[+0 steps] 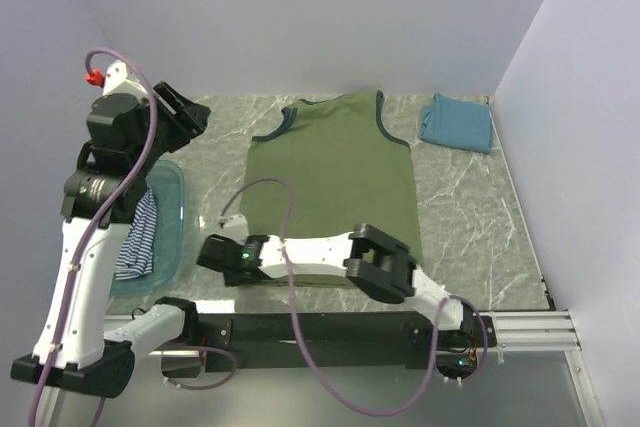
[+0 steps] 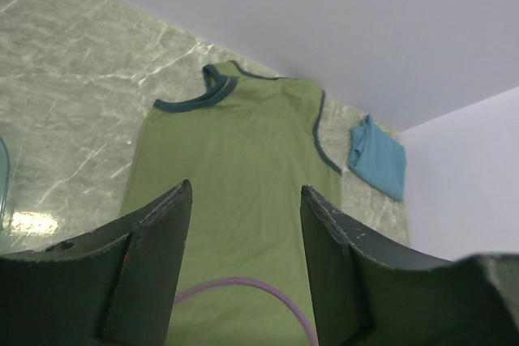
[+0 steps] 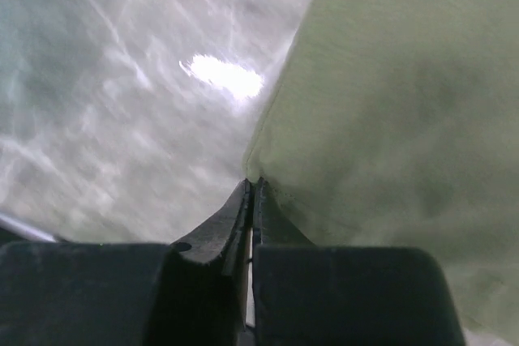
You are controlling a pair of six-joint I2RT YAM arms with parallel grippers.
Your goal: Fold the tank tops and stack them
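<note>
The olive-green tank top (image 1: 335, 182) lies flat in the middle of the table, neck to the far side; it also shows in the left wrist view (image 2: 235, 168). My right gripper (image 1: 220, 249) is low at its near left corner, jaws shut on the hem corner (image 3: 280, 160). My left gripper (image 1: 185, 112) is raised high at the far left, open and empty (image 2: 246, 188). The teal-blue tank top (image 1: 457, 124) lies folded at the far right. The navy-and-white striped tank top (image 1: 138, 237) hangs crumpled in the tub.
A translucent teal plastic tub (image 1: 172, 192) stands at the left edge under the left arm. A purple cable (image 1: 270, 187) loops over the olive top's near left part. White walls close in the far side and both sides.
</note>
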